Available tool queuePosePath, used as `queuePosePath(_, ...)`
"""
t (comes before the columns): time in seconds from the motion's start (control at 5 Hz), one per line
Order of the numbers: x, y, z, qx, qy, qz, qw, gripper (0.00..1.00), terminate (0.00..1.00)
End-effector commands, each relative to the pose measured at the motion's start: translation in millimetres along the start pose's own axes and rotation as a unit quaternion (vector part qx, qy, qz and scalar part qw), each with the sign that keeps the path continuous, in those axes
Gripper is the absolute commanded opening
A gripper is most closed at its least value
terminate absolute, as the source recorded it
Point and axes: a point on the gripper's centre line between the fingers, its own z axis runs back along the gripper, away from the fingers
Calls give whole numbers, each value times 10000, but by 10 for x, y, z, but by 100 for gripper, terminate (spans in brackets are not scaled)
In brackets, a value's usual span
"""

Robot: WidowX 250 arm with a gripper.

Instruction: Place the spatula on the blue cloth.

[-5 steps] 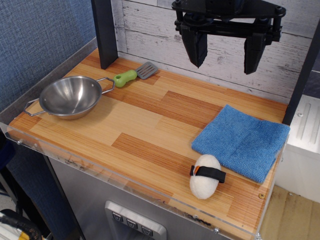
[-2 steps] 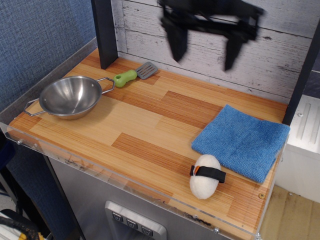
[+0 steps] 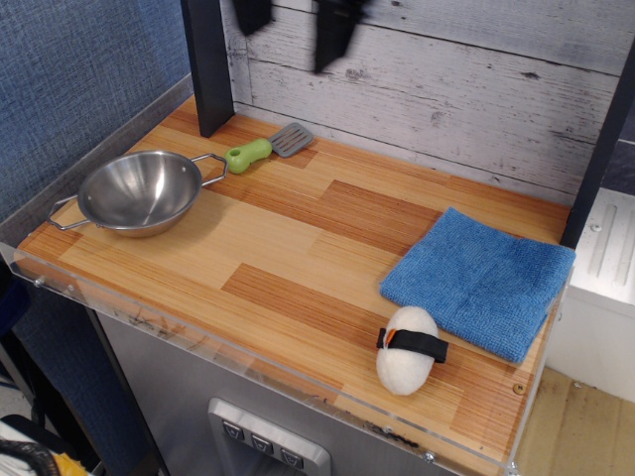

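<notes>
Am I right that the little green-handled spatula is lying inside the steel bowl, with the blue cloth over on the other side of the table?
Not quite. The spatula lies on the wooden table just beside the steel bowl, near its handle, not inside it. The blue cloth is indeed on the other side. The observation.image view shows this.

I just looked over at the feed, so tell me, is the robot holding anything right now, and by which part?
Nothing is held. The gripper hangs open and empty at the top of the view, its fingers apart. The spatula lies on the table beside the steel bowl.
</notes>
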Motion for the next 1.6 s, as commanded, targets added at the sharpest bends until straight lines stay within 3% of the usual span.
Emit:
queuePosePath(0.0, 42, 395, -107, -81, -200, -1382, 9902, 100, 0)
queuePosePath(0.2, 120, 471, -280, -191, -235, -2255, 9738, 100, 0)
queuePosePath(0.4, 124, 603, -429, 41, -224, -2167, 9760, 100, 0)
queuePosePath(0.6, 81, 752, -545, 49, -210, -1522, 9881, 100, 0)
queuePosePath(0.8, 100, 841, -682, -176, -391, -761, 9962, 100, 0)
queuePosePath(1.4, 377, 813, -1072, -438, -337, 276, 9981, 100, 0)
